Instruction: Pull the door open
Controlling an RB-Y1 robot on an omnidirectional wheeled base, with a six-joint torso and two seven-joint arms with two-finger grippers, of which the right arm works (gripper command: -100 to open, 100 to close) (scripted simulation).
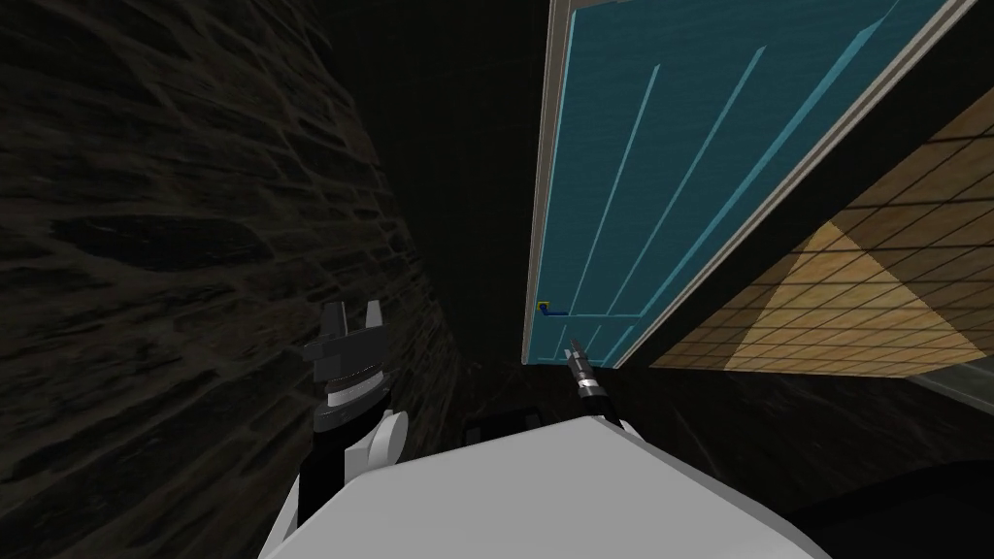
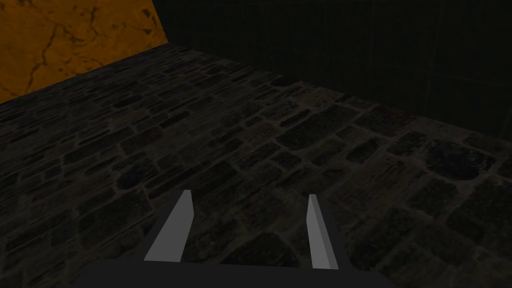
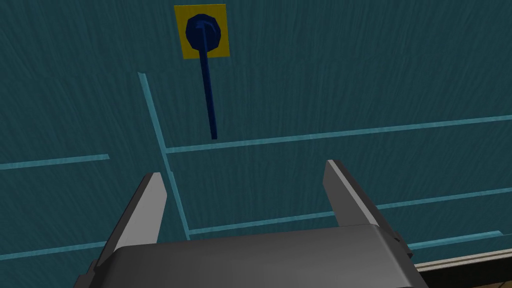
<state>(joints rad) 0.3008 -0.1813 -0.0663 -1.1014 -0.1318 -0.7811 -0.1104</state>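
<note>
R tool [image 3: 242, 169] wide (empty), nr handle [image 3: 209, 95]

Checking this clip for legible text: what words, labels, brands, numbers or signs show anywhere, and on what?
None readable. The teal door, its yellow plate and dark blue lever handle are plain; the left claw and right claw carry no markings.

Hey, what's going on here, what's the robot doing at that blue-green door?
The robot faces a teal door with its right hand open and pointed at the panel, just short of the dark blue lever handle on its yellow plate. The fingers are not on the handle yet, so nothing is gripped. The left hand is open too, off to the side by a dark stone wall.
</note>
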